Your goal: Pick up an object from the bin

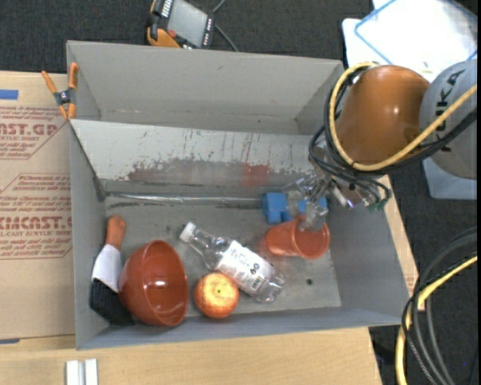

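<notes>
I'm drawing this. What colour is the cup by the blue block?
The cup is orange-red; camera view.

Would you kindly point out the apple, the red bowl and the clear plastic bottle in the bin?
apple (216, 295), camera view, middle of its skin.
red bowl (154, 283), camera view, middle of its red surface.
clear plastic bottle (242, 265), camera view, on its white label.

"KUK" letters on the arm (458, 112)
</notes>
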Motion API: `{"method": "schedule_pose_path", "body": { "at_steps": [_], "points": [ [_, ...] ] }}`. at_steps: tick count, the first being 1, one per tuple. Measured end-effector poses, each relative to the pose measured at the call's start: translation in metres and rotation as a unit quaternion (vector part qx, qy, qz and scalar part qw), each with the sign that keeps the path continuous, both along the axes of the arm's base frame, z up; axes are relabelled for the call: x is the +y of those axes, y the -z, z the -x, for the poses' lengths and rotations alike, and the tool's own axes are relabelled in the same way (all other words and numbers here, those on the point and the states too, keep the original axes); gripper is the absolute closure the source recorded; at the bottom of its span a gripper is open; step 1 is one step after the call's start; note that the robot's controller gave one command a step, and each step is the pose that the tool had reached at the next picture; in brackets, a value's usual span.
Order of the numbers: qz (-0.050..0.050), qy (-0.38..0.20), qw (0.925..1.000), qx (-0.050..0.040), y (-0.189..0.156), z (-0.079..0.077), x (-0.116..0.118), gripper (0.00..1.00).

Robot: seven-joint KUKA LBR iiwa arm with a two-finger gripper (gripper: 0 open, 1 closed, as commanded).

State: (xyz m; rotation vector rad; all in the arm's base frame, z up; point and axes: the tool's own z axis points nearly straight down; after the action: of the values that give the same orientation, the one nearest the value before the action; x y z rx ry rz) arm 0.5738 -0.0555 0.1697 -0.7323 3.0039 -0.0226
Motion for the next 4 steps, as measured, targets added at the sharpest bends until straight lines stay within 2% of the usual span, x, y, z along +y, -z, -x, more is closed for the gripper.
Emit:
{"method": "schedule_pose_path", "body": {
  "at_steps": [1,2,3,4],
  "points": [
    [0.0,0.018,0.9998,0.0031,0.016,-0.001,0.013,1.0],
    [0.005,-0.086,0.9963,0.001,0.014,0.021,0.024,1.0],
    [0.002,-0.095,0.9955,-0.0005,0.087,-0.009,0.014,1.0],
    [0.012,-0.212,0.9772,-0.0043,0.095,0.027,0.006,1.0]
  ]
}}
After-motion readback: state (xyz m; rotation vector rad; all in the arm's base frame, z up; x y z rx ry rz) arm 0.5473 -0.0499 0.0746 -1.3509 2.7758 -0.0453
